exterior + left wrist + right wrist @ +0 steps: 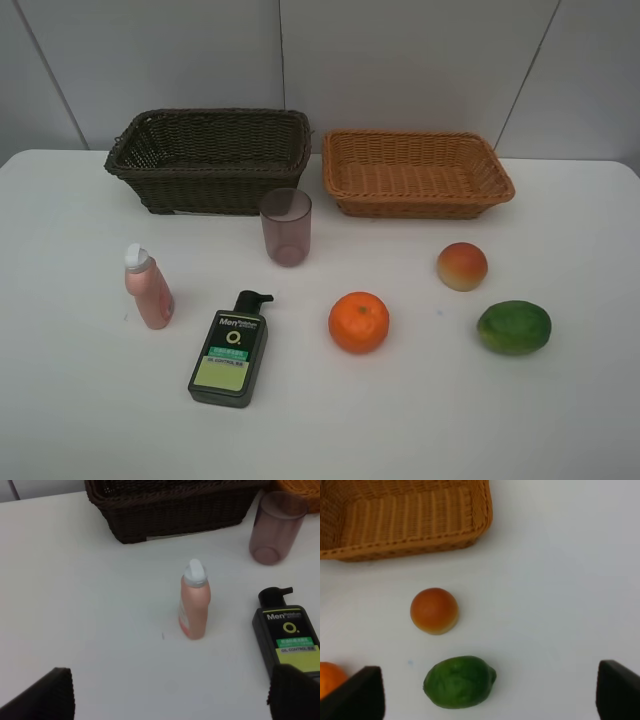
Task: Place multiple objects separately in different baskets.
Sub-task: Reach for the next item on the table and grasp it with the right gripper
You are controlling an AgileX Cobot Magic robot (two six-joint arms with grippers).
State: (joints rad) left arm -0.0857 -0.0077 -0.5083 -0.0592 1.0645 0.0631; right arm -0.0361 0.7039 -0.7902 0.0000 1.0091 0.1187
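Observation:
Two empty baskets stand at the back: a dark brown one (pixel 210 158) and a light orange-tan one (pixel 415 172). In front of them, all resting on the white table, are a mauve cup (pixel 287 226), a pink white-capped bottle (pixel 148 287), a dark pump bottle (pixel 230 350) lying flat, an orange (pixel 358 321), a peach-like fruit (pixel 462 266) and a green fruit (pixel 514 327). Neither arm shows in the exterior high view. My left gripper (pixel 170 700) is open, hovering short of the pink bottle (pixel 194 602). My right gripper (pixel 487 692) is open short of the green fruit (pixel 459 681), holding nothing.
The table's back edge meets a pale panelled wall just behind the baskets. The left wrist view takes in the dark basket's wall (pixel 175 510), the cup (pixel 276 530) and the pump bottle (pixel 289 632). In the right wrist view, the orange (pixel 332 677) sits beside one finger.

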